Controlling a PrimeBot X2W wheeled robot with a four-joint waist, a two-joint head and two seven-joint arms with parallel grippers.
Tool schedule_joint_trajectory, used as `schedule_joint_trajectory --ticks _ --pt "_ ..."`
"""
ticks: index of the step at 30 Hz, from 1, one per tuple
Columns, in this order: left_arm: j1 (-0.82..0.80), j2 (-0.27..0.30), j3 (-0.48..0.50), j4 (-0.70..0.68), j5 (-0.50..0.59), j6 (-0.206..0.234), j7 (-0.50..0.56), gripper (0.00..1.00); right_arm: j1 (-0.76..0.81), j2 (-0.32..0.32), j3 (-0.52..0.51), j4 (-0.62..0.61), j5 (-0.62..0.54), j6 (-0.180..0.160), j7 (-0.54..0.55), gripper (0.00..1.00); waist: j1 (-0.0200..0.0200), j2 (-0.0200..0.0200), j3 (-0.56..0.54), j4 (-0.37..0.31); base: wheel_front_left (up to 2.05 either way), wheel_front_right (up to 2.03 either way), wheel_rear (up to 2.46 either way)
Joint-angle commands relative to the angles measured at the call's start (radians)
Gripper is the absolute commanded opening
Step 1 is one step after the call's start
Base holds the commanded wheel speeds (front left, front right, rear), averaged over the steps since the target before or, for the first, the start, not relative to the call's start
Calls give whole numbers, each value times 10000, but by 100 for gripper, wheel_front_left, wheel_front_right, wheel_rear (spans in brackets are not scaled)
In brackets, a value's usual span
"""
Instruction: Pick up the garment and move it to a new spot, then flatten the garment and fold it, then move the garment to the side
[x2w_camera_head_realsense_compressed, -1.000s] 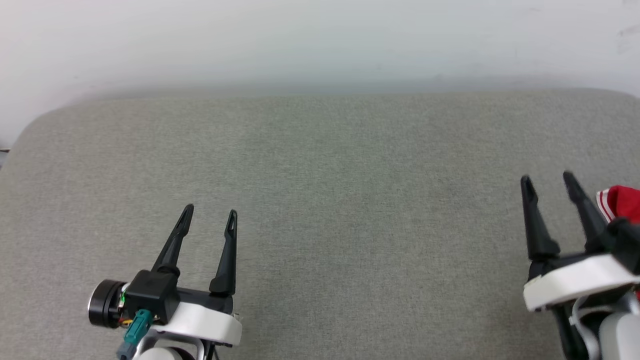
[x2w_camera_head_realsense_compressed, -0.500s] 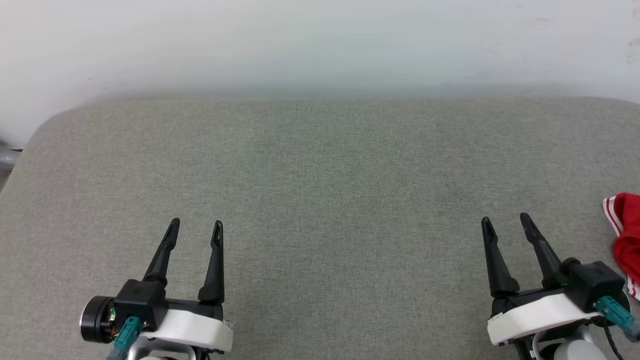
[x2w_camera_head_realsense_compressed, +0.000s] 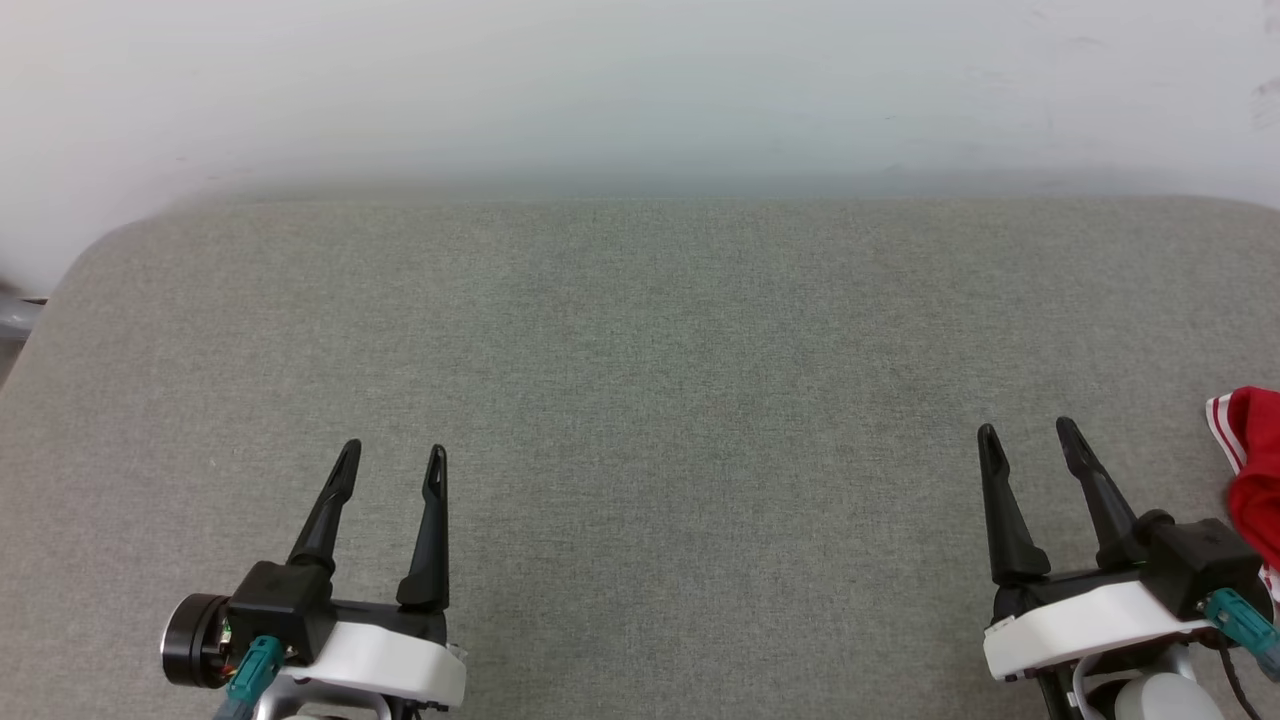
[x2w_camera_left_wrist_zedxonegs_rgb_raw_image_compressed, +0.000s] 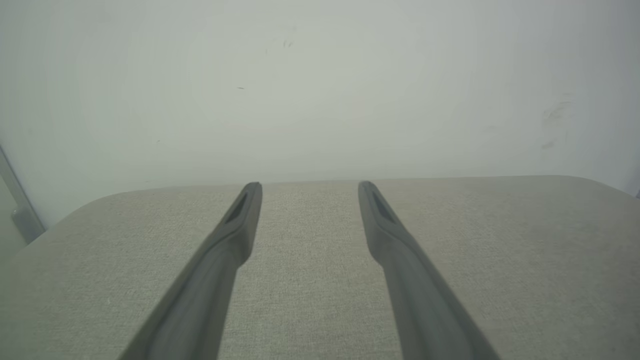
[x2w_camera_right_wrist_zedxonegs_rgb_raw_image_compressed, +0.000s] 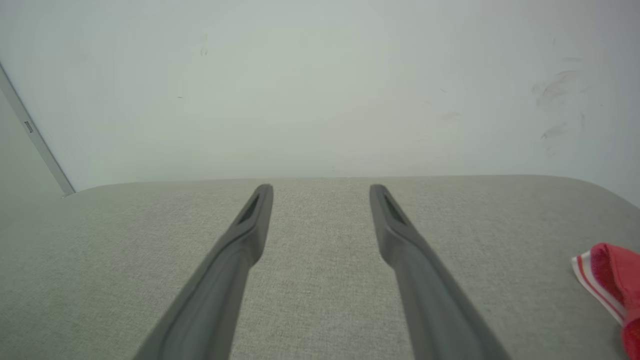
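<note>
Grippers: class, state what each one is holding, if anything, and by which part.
Nothing is held. The left gripper and the right gripper are both open and empty; the shirt lies on the grey cushion, apart from the right gripper.

The left gripper (x2w_camera_head_realsense_compressed: 393, 452) hovered at lower left, jaws spread wide and empty, pointing forward. The right gripper (x2w_camera_head_realsense_compressed: 1028, 430) hovered at lower right, likewise spread and empty.

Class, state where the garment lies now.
Head view: the garment lies on the grey surface at the right edge, just right of the right gripper.
</note>
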Motion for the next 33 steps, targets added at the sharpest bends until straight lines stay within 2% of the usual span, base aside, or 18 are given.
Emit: schedule_joint_trajectory --ticks 1,12,13,17,33 --pt "17 -12 5 -56 30 -44 -21 100 -129 57 -3 8 -20 -12 -82 100 0 -1 9 -2 0 0 0" --pt "16 -76 128 -212 -135 -176 -21 100 -168 69 19 40 42 -12 -79 100 0 -1 26 -25 0 0 0" --pt "-1 -59 98 -184 -120 -155 0 0 -52 15 19 33 10 0 -25 0 0 -1 27 -26 0 0 0" --pt "105 -69 36 150 -214 -153 29 0 131 16 28 326 96 2 30 0 0 -1 23 -27 0 0 0" --pt "-152 41 184 603 -3514 -205 705 0 7 -77 -80 487 3251 0 691 0 0 -1 -70 -36 0 0 0"
